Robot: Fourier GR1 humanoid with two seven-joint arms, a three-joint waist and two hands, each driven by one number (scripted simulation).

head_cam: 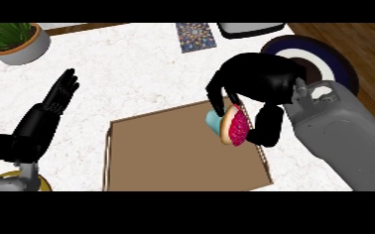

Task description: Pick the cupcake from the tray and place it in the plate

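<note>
White marble counter (139, 74) carries one brown tray (168, 153). Right hand (260, 87) curls round one cupcake (228, 124), pink-frosted, teal-cupped, tipped sideways over the tray's right edge; one dark-rimmed plate (333, 57) lies beyond.

My right hand (256, 87) curls round the cupcake (233, 125), while my left hand (55, 99) rests open, fingers straight.

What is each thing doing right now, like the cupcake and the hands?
cupcake: tilted on its side, held over the tray's right edge.
right robot hand: curled round the cupcake.
left robot hand: open, resting at the left, holding nothing.
tray: flat on the counter.
plate: at the upper right, partly hidden by the right arm.
</note>
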